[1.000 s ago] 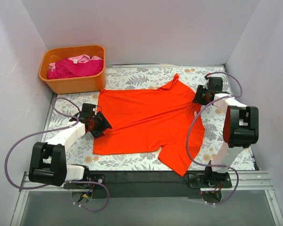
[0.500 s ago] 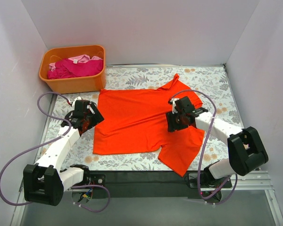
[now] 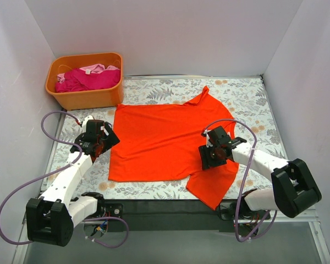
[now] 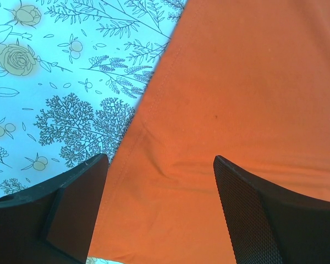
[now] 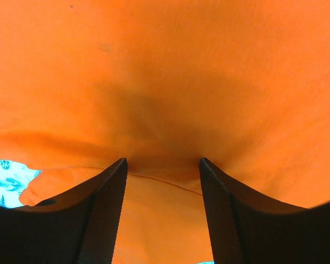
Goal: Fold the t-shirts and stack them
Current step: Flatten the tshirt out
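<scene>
A bright orange-red t-shirt [image 3: 165, 137] lies spread flat on the floral table cover. My left gripper [image 3: 103, 140] is open at the shirt's left edge. In the left wrist view, the left gripper [image 4: 159, 159] straddles the hemmed edge of the shirt [image 4: 253, 82]. My right gripper [image 3: 212, 158] is open and low over the shirt by its near right sleeve. In the right wrist view, the right gripper [image 5: 163, 162] has its tips on the fabric [image 5: 165, 66] at a seam. A magenta t-shirt [image 3: 91, 78] and a pale pink one [image 3: 93, 68] lie bunched in the tub.
The rigid orange plastic tub [image 3: 82, 99] stands at the back left corner. The floral cover [image 3: 242, 99] shows around the shirt. White walls close in the left, back and right sides. A black strip [image 3: 165, 206] runs along the near edge.
My right gripper has swung from the back right corner across the shirt to its near right sleeve. My left gripper has shifted slightly back along the shirt's left edge.
</scene>
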You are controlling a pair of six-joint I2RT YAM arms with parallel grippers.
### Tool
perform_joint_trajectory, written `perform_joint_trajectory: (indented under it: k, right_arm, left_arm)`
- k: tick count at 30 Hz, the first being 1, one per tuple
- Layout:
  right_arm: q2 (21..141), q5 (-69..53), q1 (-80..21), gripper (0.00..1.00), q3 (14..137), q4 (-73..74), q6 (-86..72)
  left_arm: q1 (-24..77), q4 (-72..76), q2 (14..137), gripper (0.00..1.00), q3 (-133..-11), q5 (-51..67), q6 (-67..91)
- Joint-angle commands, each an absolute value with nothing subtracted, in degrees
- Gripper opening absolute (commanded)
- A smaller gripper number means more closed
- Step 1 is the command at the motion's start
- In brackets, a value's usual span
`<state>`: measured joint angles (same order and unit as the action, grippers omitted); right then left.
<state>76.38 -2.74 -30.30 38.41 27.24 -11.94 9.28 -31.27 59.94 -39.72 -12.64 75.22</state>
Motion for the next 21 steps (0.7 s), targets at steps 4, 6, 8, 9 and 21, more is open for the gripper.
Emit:
perform_joint_trajectory:
  k: [4, 6, 8, 9, 21]
  right_arm:
    - [73.13, -0.44, -30.59, 0.55, 34.54, 35.77, -14.68]
    - [72.33, -0.26, -30.59, 0.55, 35.07, 35.68, -14.59]
    - [72.33, -0.26, -30.5, 0.56, 35.94, 35.77, -14.59]
    - [72.33, 0.78, -30.5, 0.56, 36.73, 35.77, -14.59]
    - [69.43, 5.35, -28.22, 0.56, 46.66, 33.23, -12.39]
  left_arm:
    - [9.4, -33.92, 58.27, 0.72, -39.73, -11.52, 77.34]
    - [9.4, -34.1, 58.36, 0.72, -39.2, -10.73, 77.69]
    - [9.4, -34.28, 58.62, 0.72, -38.67, -9.76, 77.78]
    - [9.49, -34.71, 58.8, 0.72, -38.58, -9.49, 77.78]
    - [9.49, -35.07, 62.47, 0.72, -40.34, -4.94, 76.55]
